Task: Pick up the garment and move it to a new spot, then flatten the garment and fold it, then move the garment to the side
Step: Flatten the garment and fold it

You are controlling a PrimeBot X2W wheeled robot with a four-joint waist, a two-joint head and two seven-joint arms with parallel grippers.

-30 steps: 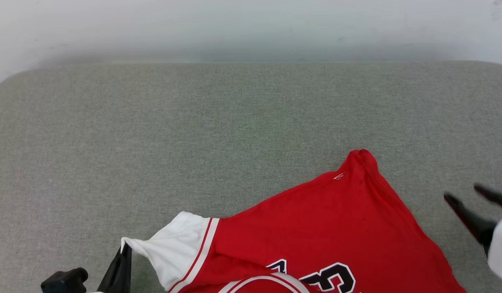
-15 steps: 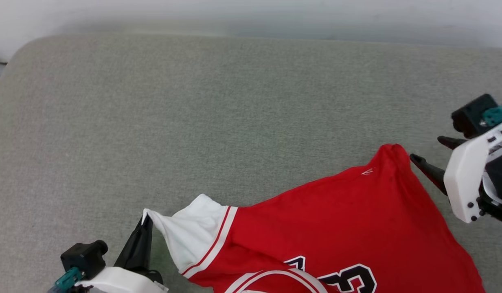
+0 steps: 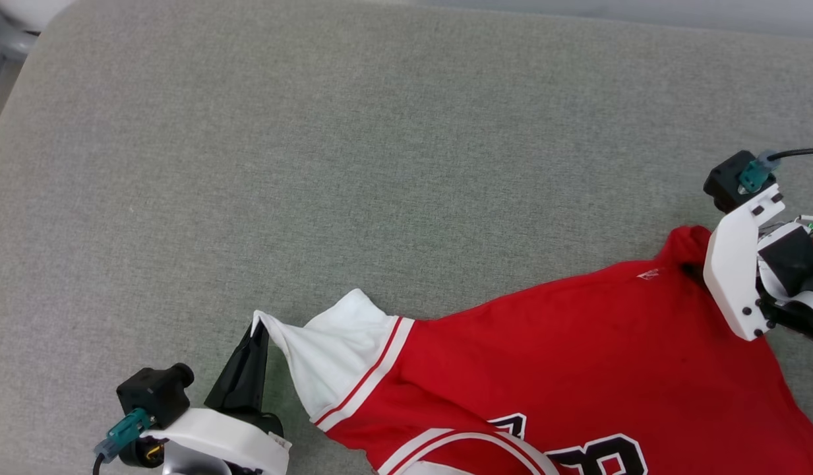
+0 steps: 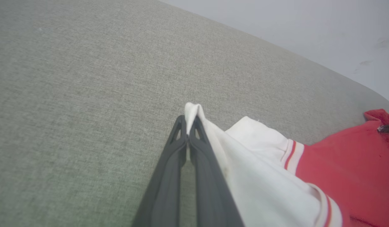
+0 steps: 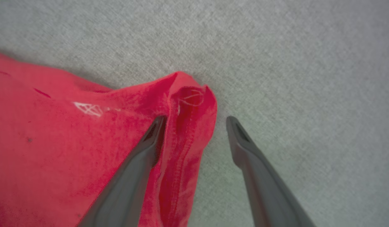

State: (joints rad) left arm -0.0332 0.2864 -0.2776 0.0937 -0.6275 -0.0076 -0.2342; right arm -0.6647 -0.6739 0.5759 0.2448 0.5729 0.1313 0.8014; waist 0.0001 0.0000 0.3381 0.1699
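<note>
On the grey-green upholstered surface [image 3: 380,165], the red jersey T-shirt [image 3: 564,343] lies spread at the near right. Its lower part and its black white-outlined lettering [image 3: 604,455] are cut off by the head view's bottom edge. At the lower left, the left gripper [image 4: 188,121] is clenched on the tip of the white sleeve [image 3: 333,356], which is drawn out to a point. The right gripper [image 5: 197,121] is released, its fingers spread astride the bunched red hem corner [image 5: 191,94], one over fabric, the other over bare upholstery; contact cannot be told. A small white logo [image 5: 87,108] lies near that corner. In the head view, a white wrist housing [image 3: 736,277] hides the right fingers.
</note>
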